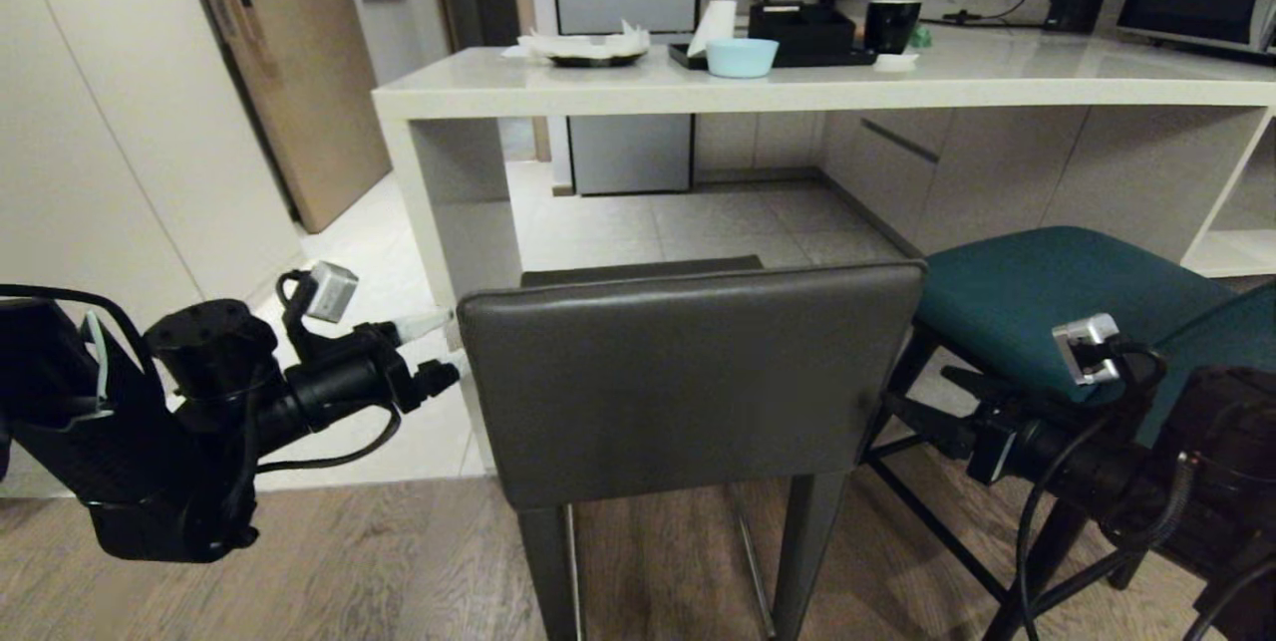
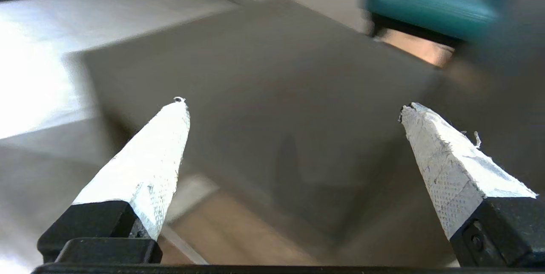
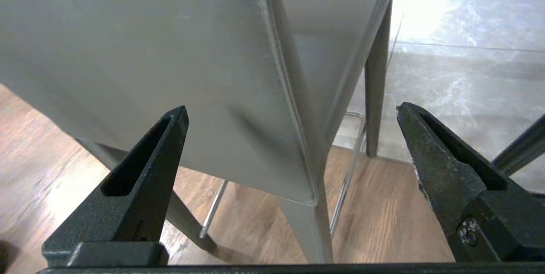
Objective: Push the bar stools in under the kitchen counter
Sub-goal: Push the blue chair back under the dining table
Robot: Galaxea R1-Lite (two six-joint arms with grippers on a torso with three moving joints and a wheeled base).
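Grey leather stool stands just outside the kitchen counter, flanked by my left gripper and right gripper, both spread wide, holding nothing. Uneven pushing could twist it against the teal stool close beside it.

The head view looks forward and down over the dark grey leather stool toward the pale stone counter. The left wrist view faces that stool closely from beside its back, the teal leather stool beyond. The right wrist view faces the opposite corner, very near.
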